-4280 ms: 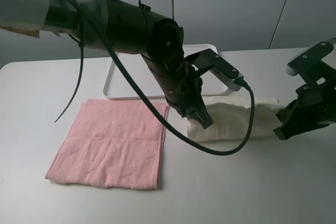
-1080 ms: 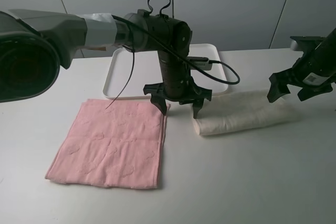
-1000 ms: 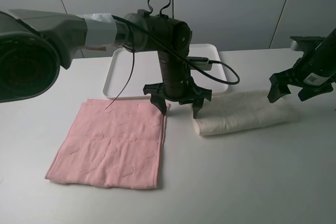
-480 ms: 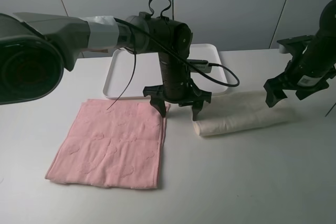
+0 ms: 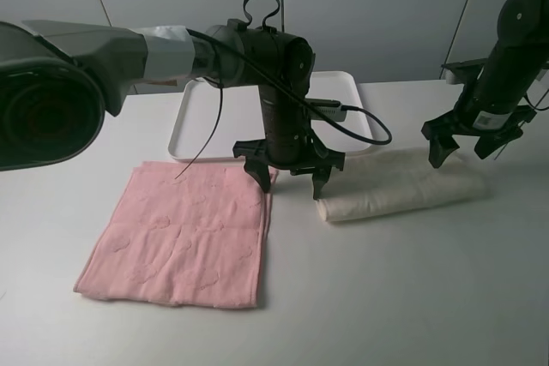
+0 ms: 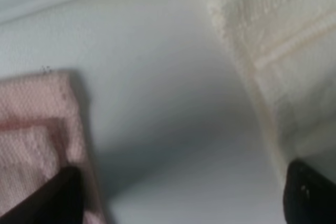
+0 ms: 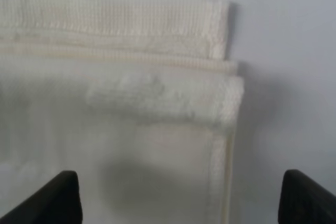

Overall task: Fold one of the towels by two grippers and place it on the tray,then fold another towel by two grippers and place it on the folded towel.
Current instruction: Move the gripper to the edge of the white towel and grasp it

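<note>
A folded cream towel lies on the table in front of the white tray. A pink towel lies flat at the left. My left gripper is open and empty, its fingertips spread just above the gap between the pink towel's right edge and the cream towel's left end. My right gripper is open and empty, held above the cream towel's right end.
The white tray stands at the back centre, partly behind the left arm. A black cable loops from the left arm over the tray's right side. White table surface extends in front of both towels.
The right arm has come down and moved back and left above the cream towel's right end. The left gripper has moved down and opened. Earlier, both grippers were higher, closed on the ends of the cream towel.
</note>
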Controlling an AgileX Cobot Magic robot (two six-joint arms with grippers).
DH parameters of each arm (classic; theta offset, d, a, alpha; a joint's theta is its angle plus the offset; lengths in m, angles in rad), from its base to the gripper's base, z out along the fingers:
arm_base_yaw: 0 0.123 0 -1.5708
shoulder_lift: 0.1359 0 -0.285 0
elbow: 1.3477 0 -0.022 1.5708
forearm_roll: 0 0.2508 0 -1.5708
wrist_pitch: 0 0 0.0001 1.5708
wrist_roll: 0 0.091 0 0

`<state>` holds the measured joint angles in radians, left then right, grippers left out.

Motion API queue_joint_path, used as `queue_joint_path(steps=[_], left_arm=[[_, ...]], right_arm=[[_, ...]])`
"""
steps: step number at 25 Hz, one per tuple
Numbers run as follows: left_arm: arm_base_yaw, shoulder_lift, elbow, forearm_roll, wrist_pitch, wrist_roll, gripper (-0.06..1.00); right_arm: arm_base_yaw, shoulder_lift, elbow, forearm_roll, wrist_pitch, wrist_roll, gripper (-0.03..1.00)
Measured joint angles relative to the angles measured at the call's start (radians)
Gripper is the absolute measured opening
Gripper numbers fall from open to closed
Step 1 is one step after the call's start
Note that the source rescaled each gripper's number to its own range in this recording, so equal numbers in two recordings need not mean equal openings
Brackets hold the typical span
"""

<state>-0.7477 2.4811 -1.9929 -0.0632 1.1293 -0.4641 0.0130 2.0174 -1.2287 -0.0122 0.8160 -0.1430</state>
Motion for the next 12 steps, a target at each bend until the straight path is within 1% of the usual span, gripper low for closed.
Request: queue_joint_path(steps=[3, 6, 9, 12], left_arm=[[0.0, 0.0, 0.0, 0.0, 0.0, 0.002, 0.99], [0.0, 0.0, 0.0, 0.0, 0.0, 0.008, 0.99], [0.0, 0.0, 0.0, 0.0, 0.0, 0.013, 0.99], [0.0, 0.0, 0.0, 0.0, 0.0, 0.015, 0.99]], right_arm=[[-0.015, 0.019, -0.028, 0.0, 0.004, -0.002, 0.81], [-0.055, 0.021, -0.033, 0.012, 0.009, -0.009, 0.81], [-0.1, 0.031, -0.033, 0.071, 0.016, -0.033, 0.81], [-0.109, 0.043, -0.033, 0.118, 0.02, -0.068, 0.79]])
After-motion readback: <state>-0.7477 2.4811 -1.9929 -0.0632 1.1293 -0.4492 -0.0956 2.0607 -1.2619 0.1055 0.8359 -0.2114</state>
